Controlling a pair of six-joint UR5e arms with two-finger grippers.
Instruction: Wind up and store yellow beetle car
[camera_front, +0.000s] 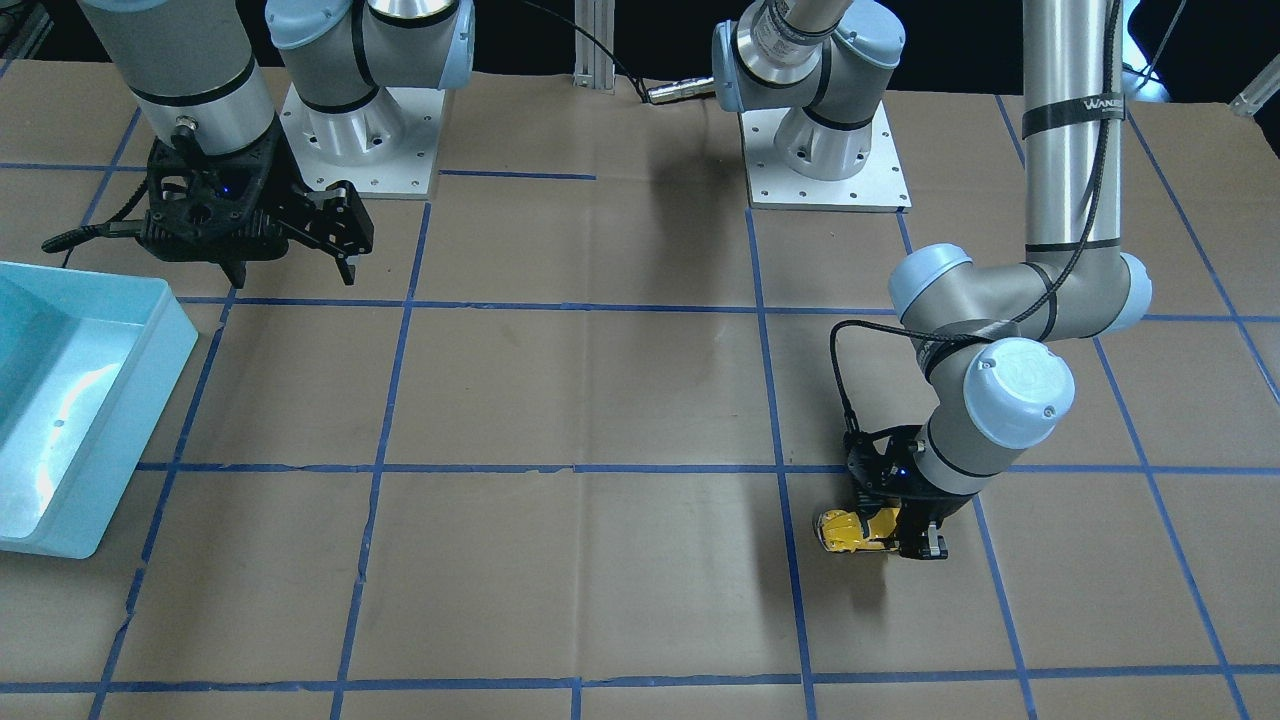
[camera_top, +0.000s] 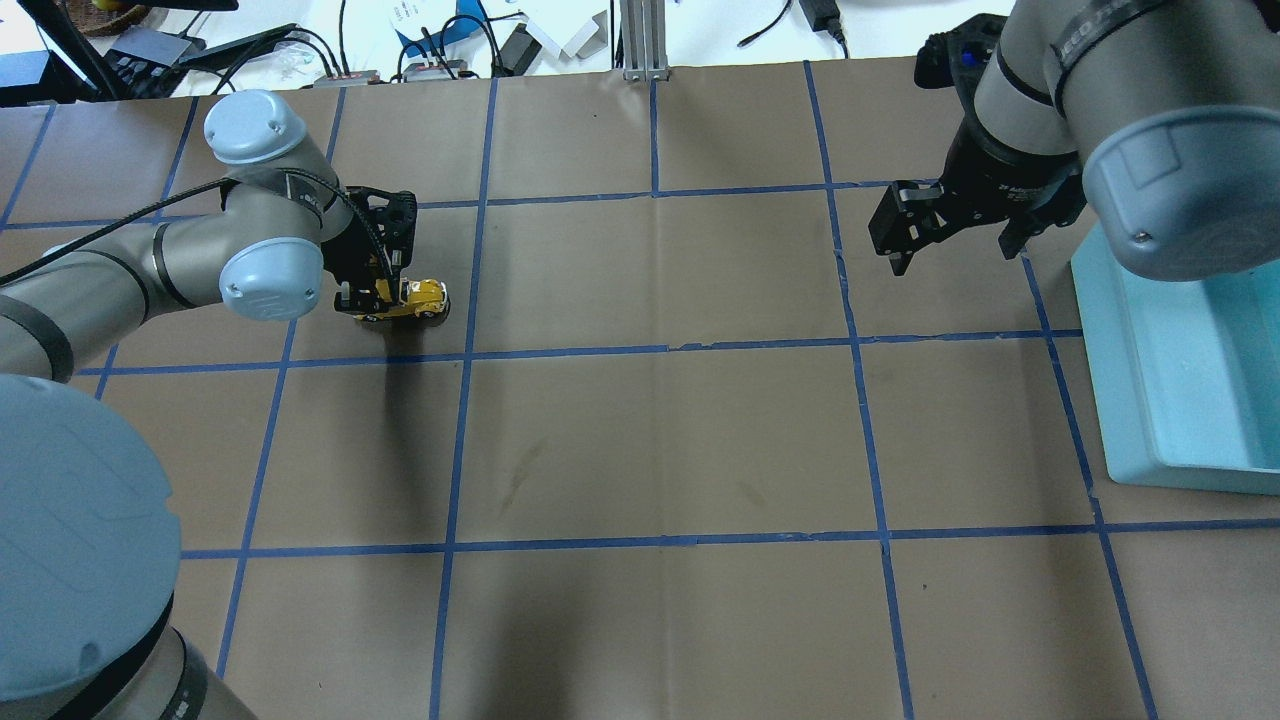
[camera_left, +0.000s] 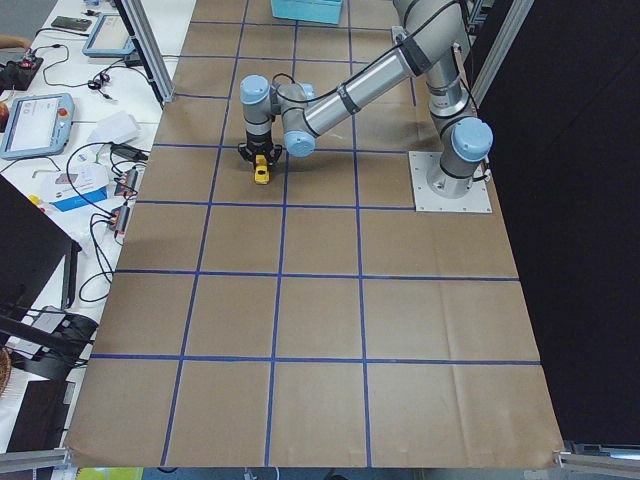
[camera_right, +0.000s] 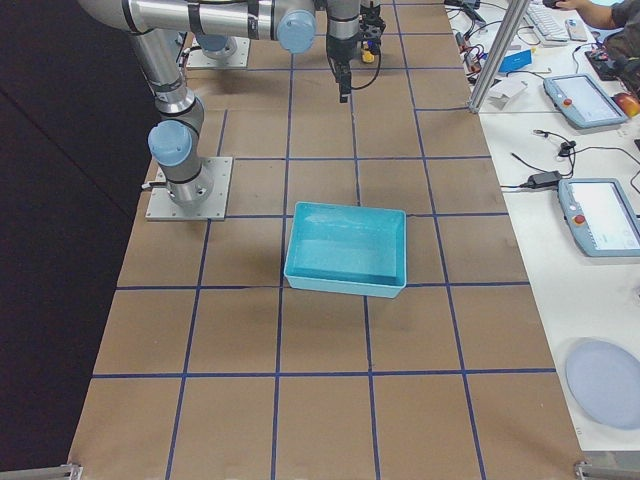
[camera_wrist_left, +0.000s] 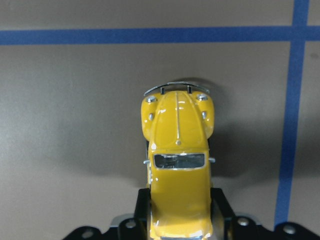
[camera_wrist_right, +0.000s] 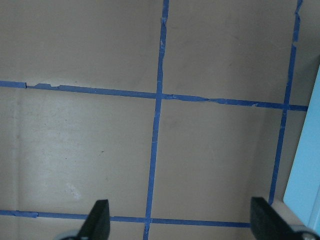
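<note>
Here, left end effector (camera_top: 385, 305) pinching the rear of the yellow beetle car (camera_top: 422, 296) on the brown table (camera_top: 650, 430), right end effector (camera_top: 953, 255) spread wide, hovering beside the light-blue bin (camera_top: 1200, 370), well apart.

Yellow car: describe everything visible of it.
The car is a small, glossy yellow beetle-shaped toy with a rounded hood, dark windscreen, silver headlights and a thin silver front bumper. It sits upright, apparently wheels down on the brown table, beside blue tape lines. The left gripper clamps its rear flanks between its jaws; the nose points away from the gripper.
</note>
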